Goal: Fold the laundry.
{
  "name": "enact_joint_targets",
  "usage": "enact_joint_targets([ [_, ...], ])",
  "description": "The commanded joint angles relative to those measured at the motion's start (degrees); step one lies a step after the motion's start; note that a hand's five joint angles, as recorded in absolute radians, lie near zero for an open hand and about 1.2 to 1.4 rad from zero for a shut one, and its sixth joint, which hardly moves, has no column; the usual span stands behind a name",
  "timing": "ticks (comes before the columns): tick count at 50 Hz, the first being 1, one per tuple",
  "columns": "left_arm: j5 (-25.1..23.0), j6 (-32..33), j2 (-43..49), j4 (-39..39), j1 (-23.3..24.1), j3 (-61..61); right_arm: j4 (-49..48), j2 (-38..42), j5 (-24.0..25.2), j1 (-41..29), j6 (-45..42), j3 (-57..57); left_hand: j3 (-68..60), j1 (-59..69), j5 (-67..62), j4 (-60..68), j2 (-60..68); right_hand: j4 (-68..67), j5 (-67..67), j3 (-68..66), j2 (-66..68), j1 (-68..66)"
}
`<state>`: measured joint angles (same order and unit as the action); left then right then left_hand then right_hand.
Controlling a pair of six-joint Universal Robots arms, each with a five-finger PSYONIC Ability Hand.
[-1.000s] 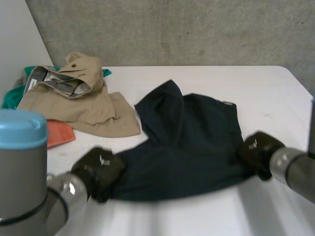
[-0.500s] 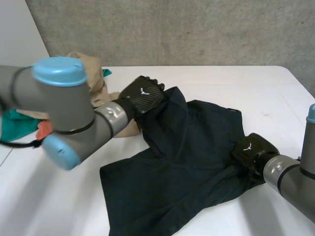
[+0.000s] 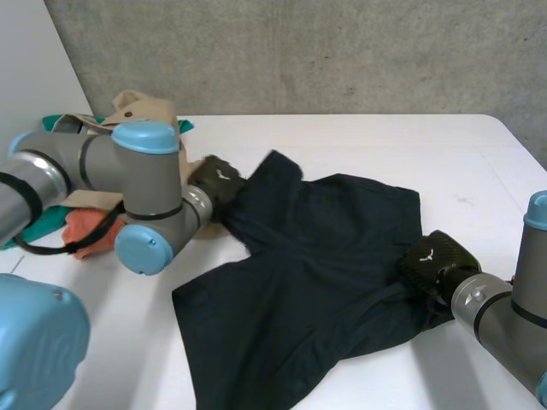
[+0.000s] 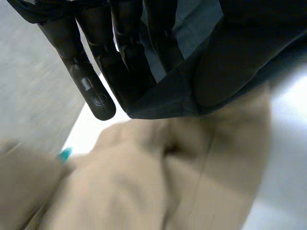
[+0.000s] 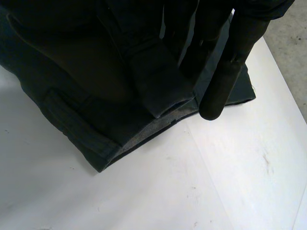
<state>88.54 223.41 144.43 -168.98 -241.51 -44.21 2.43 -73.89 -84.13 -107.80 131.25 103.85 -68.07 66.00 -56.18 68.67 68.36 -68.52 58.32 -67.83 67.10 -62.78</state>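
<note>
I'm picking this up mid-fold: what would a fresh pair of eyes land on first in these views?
First, the dark cloth spread over the middle of the table, with both hands pinching it: the left hand at its far corner and the right hand at its right edge. Next comes the heap of khaki clothes at the table's far left, right beside the left hand.
</note>
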Motion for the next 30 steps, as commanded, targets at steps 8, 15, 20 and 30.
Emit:
enact_joint_targets([
  [8,16.93,3.0,-6.88,-0.04,2.36,-10.46,-0.14,0.06,-1.12,-3.47,0.68,1.09,-7.46,9.52,-9.34,6.86,7.17,-11.48,11.68,-12.17,12.9,-17.22],
  [15,17.11,-2.45,-12.94,0.66,1.83,-12.74,-1.38,-0.55,-1.82,-3.56,3.05,1.0,50.74,-48.67,48.85,-51.34,-51.03,-11.48,11.68,-12.17,12.9,-17.22],
  [20,16.41,-10.17,-22.06,4.17,1.83,-20.72,-1.73,-0.64,-1.3,-3.29,5.07,0.74,53.15,-51.08,51.26,-53.75,-53.43,-11.48,11.68,-12.17,12.9,-17.22],
  [30,6.04,-24.33,-40.97,8.31,3.32,-44.37,-2.26,-0.12,1.16,-1.45,16.84,-2.07,40.2,-38.13,38.32,-40.8,-40.49,-11.48,11.68,-12.17,12.9,-17.22],
])
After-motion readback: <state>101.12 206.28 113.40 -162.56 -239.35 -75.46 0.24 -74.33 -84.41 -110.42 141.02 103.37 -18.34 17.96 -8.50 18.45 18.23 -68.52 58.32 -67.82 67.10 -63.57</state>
